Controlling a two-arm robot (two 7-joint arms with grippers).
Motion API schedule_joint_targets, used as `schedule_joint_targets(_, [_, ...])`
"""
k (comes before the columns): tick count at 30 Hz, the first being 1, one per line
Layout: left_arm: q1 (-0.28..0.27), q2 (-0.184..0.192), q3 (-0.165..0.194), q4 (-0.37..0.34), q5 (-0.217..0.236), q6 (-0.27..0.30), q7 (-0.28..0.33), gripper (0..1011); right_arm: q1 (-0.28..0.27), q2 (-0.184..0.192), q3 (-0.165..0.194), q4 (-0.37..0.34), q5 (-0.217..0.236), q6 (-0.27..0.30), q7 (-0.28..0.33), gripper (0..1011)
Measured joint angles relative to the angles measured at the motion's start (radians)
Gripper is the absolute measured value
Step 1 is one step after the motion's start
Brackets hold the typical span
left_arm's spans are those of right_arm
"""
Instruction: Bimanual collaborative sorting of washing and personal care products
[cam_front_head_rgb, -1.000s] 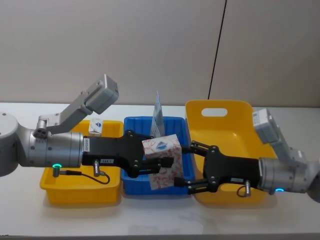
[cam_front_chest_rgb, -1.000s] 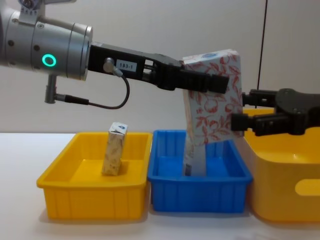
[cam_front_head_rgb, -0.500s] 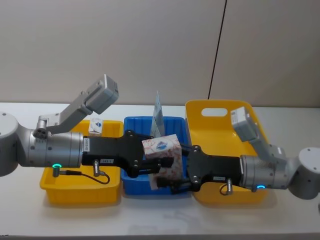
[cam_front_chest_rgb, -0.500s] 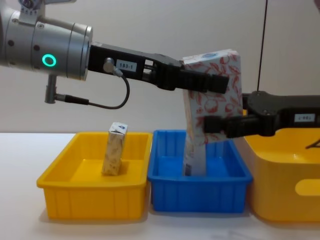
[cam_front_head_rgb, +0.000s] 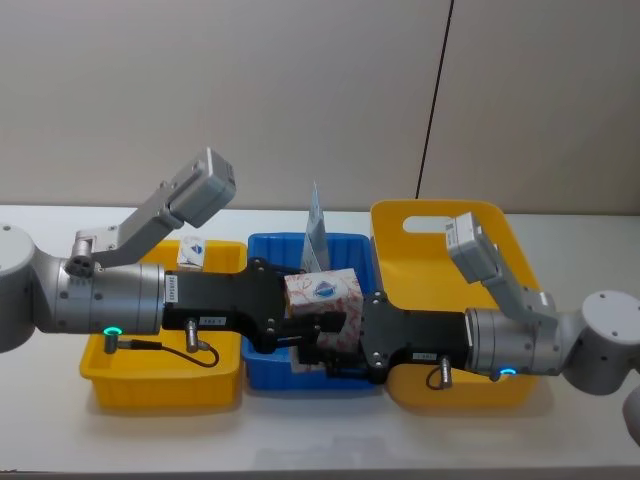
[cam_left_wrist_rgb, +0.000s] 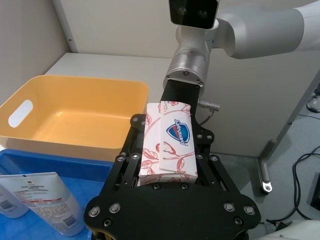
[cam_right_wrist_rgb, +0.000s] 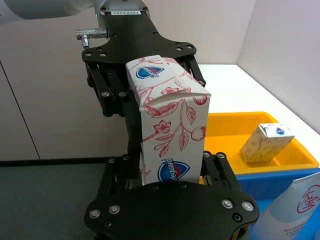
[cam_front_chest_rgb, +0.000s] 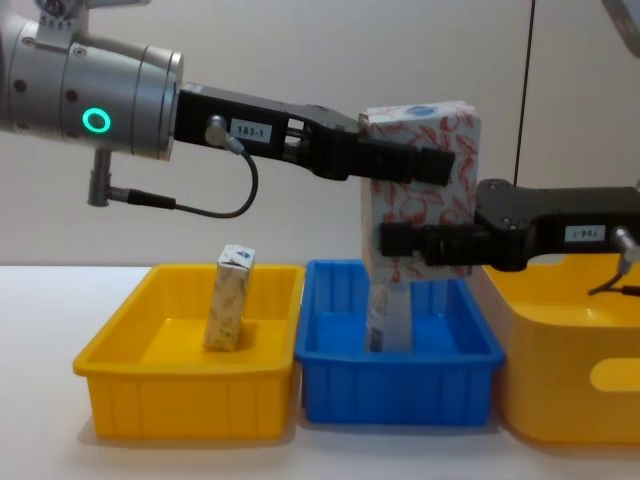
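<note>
The white box (cam_front_head_rgb: 322, 292) with red floral print hangs upright above the blue bin (cam_front_chest_rgb: 400, 395). My left gripper (cam_front_chest_rgb: 428, 165) is shut on the box's upper part (cam_left_wrist_rgb: 169, 142). From the other side my right gripper (cam_front_chest_rgb: 400, 243) is closing across the lower part (cam_right_wrist_rgb: 170, 125), and the two grippers face each other. A pale-blue tube (cam_front_chest_rgb: 388, 315) stands in the blue bin, below the box. A small cream carton (cam_front_chest_rgb: 229, 297) stands in the small yellow bin (cam_front_chest_rgb: 180, 400).
A large yellow bin (cam_front_head_rgb: 440, 215) with a handle slot sits to the right of the blue bin, under my right arm. The three bins stand side by side on the white table. A dark seam runs down the wall behind.
My right gripper slid left from over the large yellow bin and began closing around the box's lower part. The box straightened slightly. The left arm stayed put.
</note>
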Motion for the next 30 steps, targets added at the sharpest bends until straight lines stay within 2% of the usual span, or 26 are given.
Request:
schedule_joint_targets(5, [0.000,0.000,0.000,0.000,0.000,0.000,0.000,383,0.000,0.004,-0.004,-0.007,0.000,0.002,-0.003,461])
schedule_joint_targets(6, [0.000,-0.001,0.000,0.000,0.000,0.000,0.000,386,0.000,0.005,-0.005,-0.009,0.001,0.003,-0.003,461])
schedule_joint_targets(9, [0.000,-0.002,0.000,0.000,0.000,0.000,0.000,458,0.000,0.009,-0.006,-0.014,0.004,0.006,-0.005,397])
schedule_joint_targets(24, [0.000,-0.002,0.001,0.000,0.000,0.001,-0.002,912,-0.009,0.041,-0.007,-0.048,0.034,0.028,-0.005,374])
schedule_joint_targets(28, [0.000,-0.002,0.001,0.000,0.000,0.001,-0.002,1000,-0.016,0.056,-0.006,-0.061,0.042,0.037,0.000,374])
schedule_joint_targets(30, [0.000,-0.002,0.001,0.000,0.000,0.001,-0.002,1001,-0.019,0.063,-0.005,-0.067,0.046,0.041,0.002,374])
